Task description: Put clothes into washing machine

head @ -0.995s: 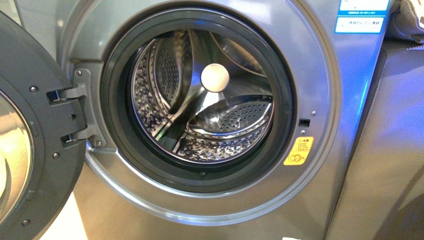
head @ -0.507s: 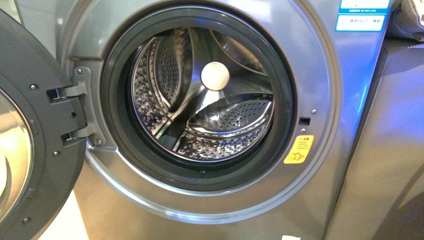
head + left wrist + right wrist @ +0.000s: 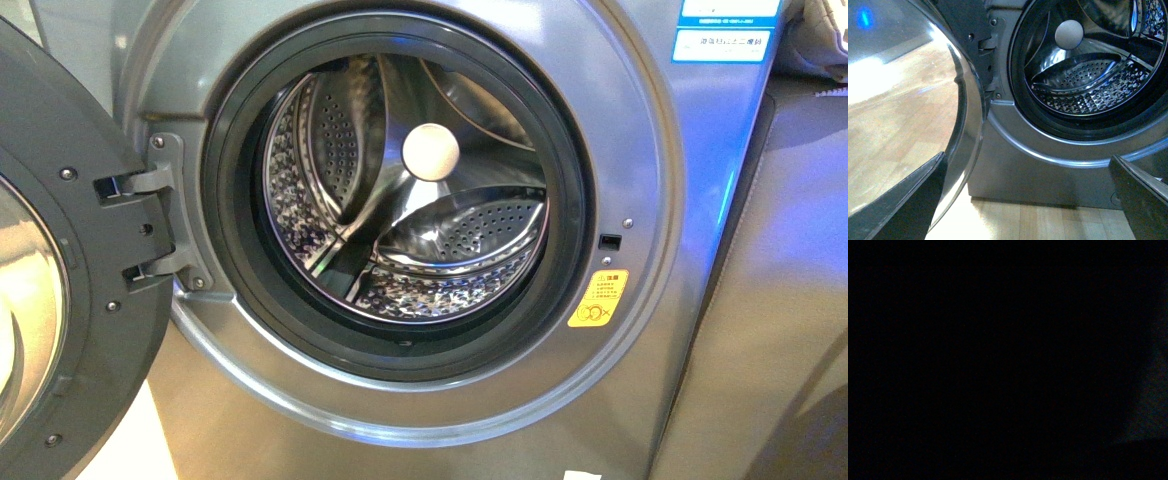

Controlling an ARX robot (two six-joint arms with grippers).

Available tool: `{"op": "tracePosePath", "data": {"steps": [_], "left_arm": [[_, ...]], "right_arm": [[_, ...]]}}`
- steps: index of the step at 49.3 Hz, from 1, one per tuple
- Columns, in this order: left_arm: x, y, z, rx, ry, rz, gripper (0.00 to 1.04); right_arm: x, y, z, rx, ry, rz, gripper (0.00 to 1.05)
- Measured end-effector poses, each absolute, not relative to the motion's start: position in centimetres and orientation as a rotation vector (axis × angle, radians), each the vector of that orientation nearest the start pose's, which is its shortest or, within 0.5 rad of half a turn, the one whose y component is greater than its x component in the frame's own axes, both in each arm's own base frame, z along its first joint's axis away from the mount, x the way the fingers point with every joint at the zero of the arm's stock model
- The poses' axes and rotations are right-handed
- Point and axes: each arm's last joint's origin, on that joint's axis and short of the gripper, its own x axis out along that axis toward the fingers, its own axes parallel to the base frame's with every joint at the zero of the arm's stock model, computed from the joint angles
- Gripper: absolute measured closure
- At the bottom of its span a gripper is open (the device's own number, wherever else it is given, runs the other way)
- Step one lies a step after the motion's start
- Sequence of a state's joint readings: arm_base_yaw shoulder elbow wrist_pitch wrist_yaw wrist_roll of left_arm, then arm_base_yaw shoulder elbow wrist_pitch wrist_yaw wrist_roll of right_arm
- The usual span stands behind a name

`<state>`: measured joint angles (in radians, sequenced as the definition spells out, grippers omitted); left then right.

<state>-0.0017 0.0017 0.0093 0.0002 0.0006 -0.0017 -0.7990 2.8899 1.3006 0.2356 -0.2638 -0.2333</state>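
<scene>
Straight ahead, the washing machine (image 3: 640,150) stands with its door (image 3: 90,300) swung open leftward and its drum (image 3: 450,235) empty. No clothes show in the drum, so loading looks wholly undone. The left gripper (image 3: 1026,157) is spread, holding nothing. About the right gripper I cannot tell, as its wrist view is dark.

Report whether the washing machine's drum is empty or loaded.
Empty, as far as visible: the drum shows only bare perforated steel in the front and left wrist views; nothing lies in it.
</scene>
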Motion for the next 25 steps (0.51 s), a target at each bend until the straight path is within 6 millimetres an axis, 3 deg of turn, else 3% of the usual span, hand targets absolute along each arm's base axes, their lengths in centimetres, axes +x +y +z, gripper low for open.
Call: {"op": "tracePosePath", "data": {"steps": [9,21,25], "left_arm": [[9.7,0.0,16.7,-0.002,-0.008,-0.002,0.07],[9.7,0.0,16.7,-0.002,-0.008,-0.002,0.07],[9.7,0.0,16.7,-0.002,-0.008,-0.002,0.07]], "right_arm": [[24.9,-24.9,-17.0,0.483,1.188,-0.335,0.59],[25.0,-25.1,-14.9,0.468,1.162,-0.355,0.91],[25.2,-25.3,-13.6,0.442,1.131,-0.367,0.96]]}}
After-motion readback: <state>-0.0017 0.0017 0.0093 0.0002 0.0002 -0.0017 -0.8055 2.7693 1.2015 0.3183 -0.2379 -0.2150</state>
